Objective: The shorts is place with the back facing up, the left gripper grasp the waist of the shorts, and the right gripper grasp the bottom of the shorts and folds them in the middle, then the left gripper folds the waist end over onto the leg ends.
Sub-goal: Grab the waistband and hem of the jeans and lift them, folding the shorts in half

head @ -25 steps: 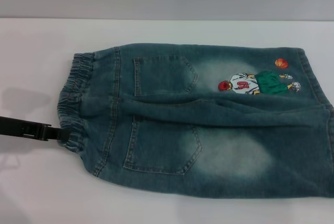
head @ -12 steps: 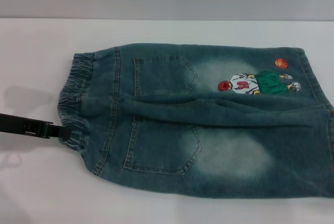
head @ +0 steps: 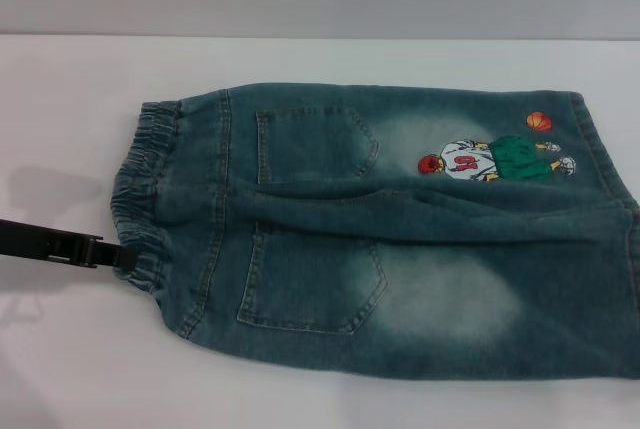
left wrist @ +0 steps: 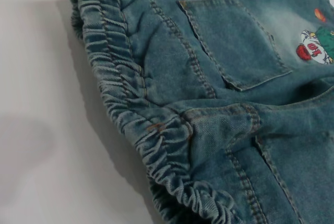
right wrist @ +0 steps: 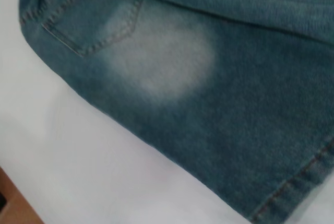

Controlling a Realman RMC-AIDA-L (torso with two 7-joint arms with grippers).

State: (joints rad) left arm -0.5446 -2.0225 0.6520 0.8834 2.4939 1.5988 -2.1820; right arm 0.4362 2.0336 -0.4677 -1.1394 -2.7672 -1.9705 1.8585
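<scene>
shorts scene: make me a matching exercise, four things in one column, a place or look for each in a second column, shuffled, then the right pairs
Column 1
1. waist
2. cartoon print
3. left gripper
4. patch pockets

Column 2
A. stitched on between the band and the legs
B. reaching in at the near corner of the band
C. gathered, puckered band at the robot's left end of the shorts
D. on the far leg, near its hem

Pairs: 1-C, 2-D, 3-B, 4-A
</scene>
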